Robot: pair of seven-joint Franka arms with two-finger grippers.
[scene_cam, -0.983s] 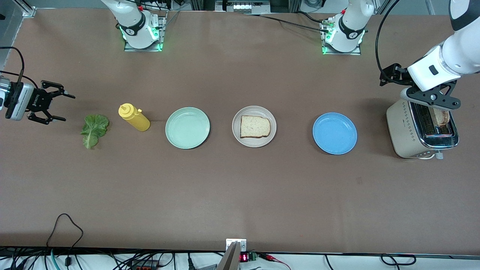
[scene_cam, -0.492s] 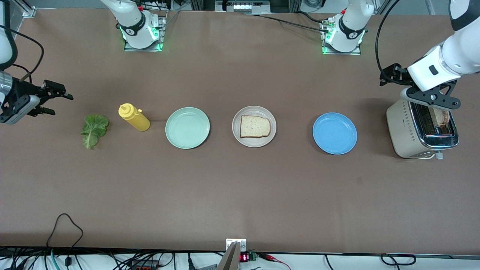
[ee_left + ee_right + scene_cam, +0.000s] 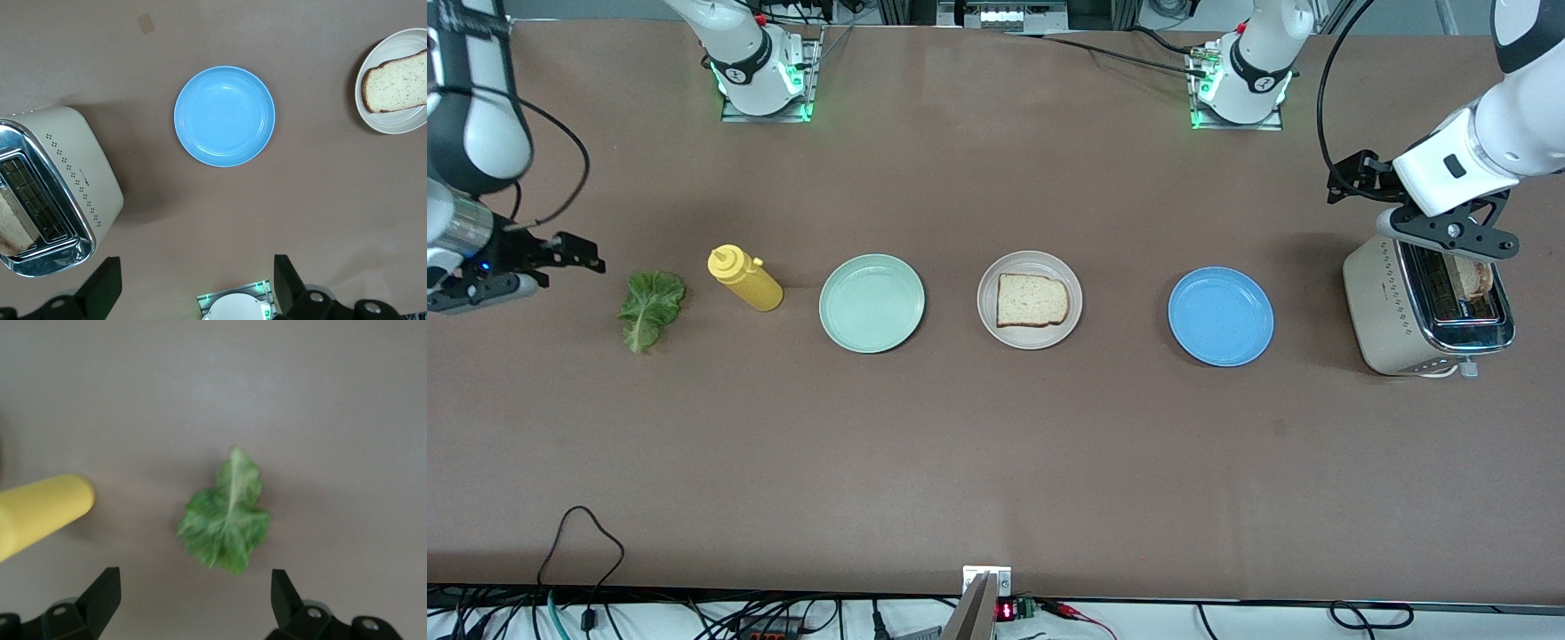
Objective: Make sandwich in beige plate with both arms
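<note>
- Beige plate sits mid-bench in a row w/ the other plates; one bread slice lies flat on it, nothing on top.
- Mint-green plate beside it toward the right arm's end; blue plate toward the left arm's end. Both bare.
- Lettuce leaf flat on the bench near the right arm's end, just beside the yellow squeeze bottle, not touching it.
- Bottle lies tilted betw. leaf and green plate.
- Toaster at the left arm's end; 2nd bread slice pokes up out of a slot.
- Right pincer: up over the bench just beside the leaf, at the edge of the front view; fingers spread wide, holding nothing. Right wrist view has the leaf between the finger tips, w/ the bottle to one side.
- Left pincer: over the toaster's top, jaws wide apart, empty. Left wrist view looks down on toaster, blue plate and part of the beige plate.
</note>
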